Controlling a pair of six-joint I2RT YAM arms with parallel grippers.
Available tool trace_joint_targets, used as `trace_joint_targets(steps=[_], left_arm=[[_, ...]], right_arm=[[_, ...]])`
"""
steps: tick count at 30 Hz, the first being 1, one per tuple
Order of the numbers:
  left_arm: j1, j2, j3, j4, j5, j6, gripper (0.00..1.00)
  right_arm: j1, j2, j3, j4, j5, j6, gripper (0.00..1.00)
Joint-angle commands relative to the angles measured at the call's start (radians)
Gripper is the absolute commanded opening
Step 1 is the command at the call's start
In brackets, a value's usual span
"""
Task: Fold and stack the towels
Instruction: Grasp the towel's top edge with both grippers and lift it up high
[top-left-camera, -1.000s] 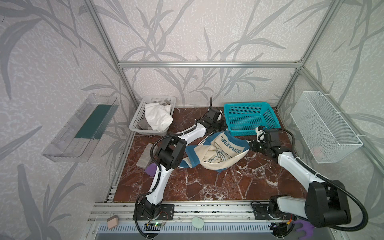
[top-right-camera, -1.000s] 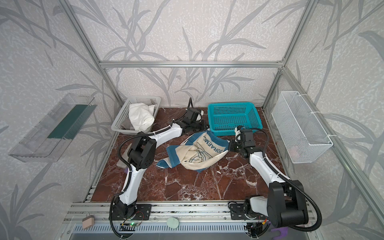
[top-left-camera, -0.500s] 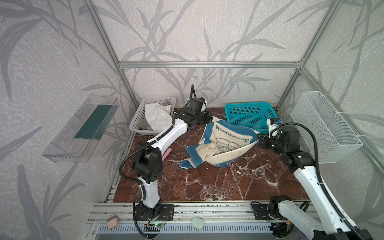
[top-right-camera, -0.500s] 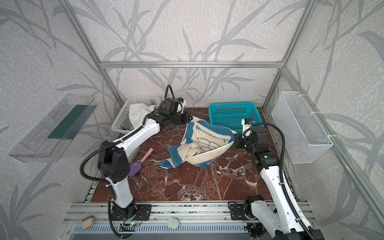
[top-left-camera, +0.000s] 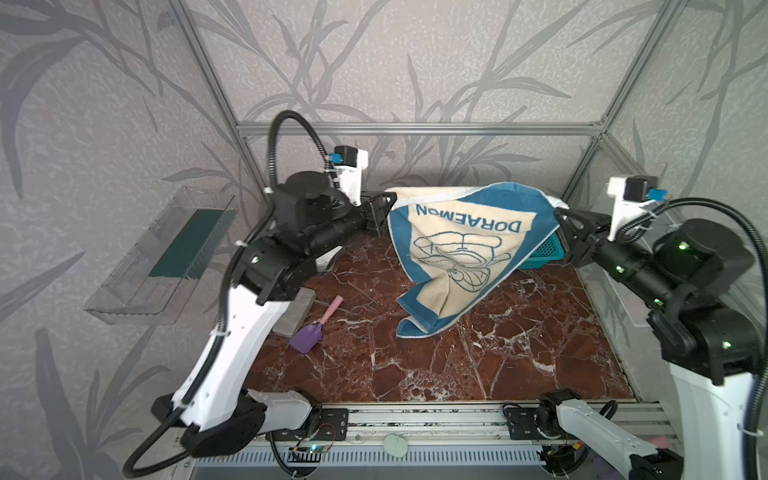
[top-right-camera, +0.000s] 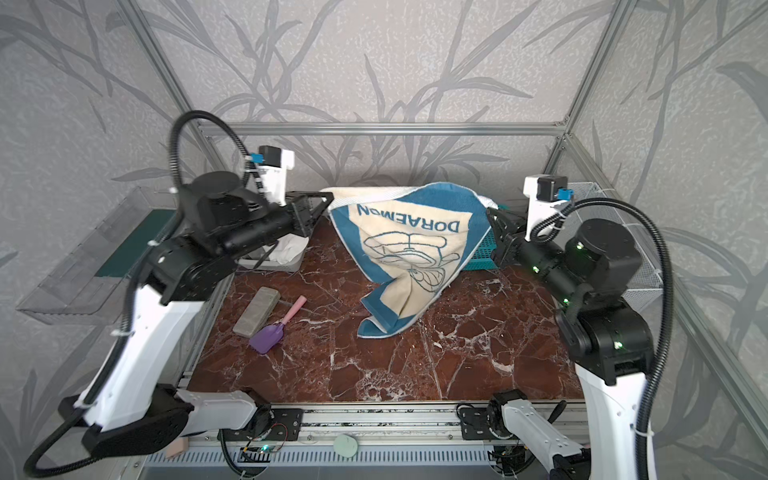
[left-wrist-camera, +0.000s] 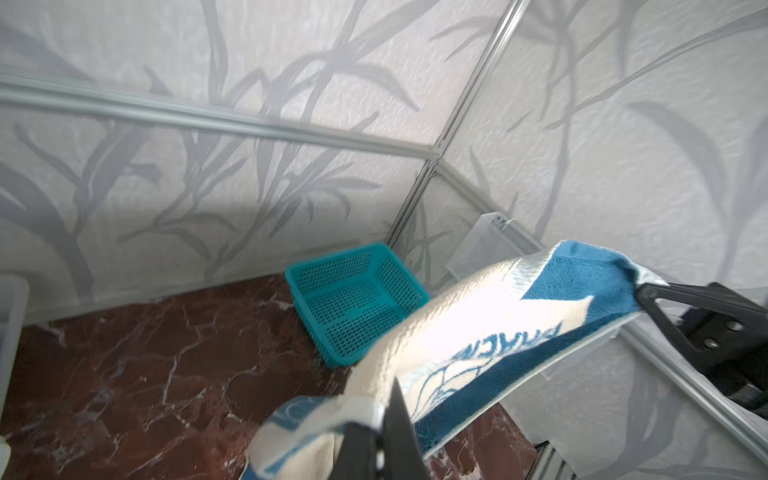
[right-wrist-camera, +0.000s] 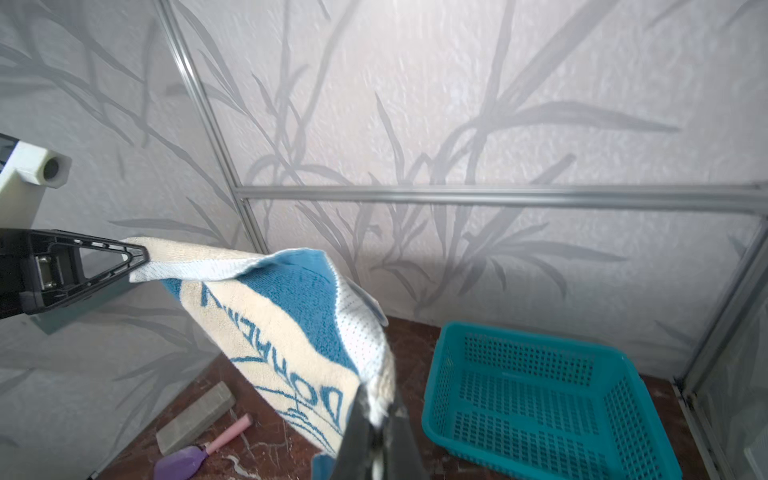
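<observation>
1. Purple scoop, pink handle; lies on the marble tabletop just beside a grey slab
2. Blue-and-cream towel, lettered "DORAEMON" above an outline figure, upside down in both top views; hangs over mid-table, lower end on the marble
3. Left gripper, clamped on one upper corner; right gripper, clamped on the other
4. Teal basket, behind the towel
5. White towel, crumpled in a white basket, far left
</observation>
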Motion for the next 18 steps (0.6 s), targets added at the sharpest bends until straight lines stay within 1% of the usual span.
trace_joint_targets(steps=[1, 5, 7, 10, 13, 15, 18], left_arm=[[-0.003, -0.057, 0.126, -0.094, -0.01, 0.033, 0.0], [-0.001, -0.071, 0.248, -0.107, 0.043, 0.007, 0.0], [-0.002, -0.077, 0.307, -0.112, 0.051, 0.006, 0.0], [-0.002, -0.082, 0.387, -0.121, 0.04, 0.027, 0.0], [0.0, -0.082, 0.422, -0.142, -0.015, 0.068, 0.0], [-0.001, -0.08, 0.41, -0.161, -0.07, 0.101, 0.0], [0.0, -0.066, 0.354, -0.18, -0.159, 0.148, 0.0]], right_arm=[[0.004, 0.013, 0.159, -0.08, -0.061, 0.002, 0.0], [0.004, 0.051, 0.356, -0.165, -0.084, -0.003, 0.0], [0.004, 0.074, 0.455, -0.202, -0.096, -0.005, 0.0], [0.004, 0.128, 0.625, -0.263, -0.105, -0.009, 0.0], [0.004, 0.197, 0.757, -0.308, -0.109, -0.005, 0.0], [0.004, 0.223, 0.763, -0.309, -0.106, -0.007, 0.0], [0.003, 0.235, 0.664, -0.265, -0.095, 0.001, 0.0]])
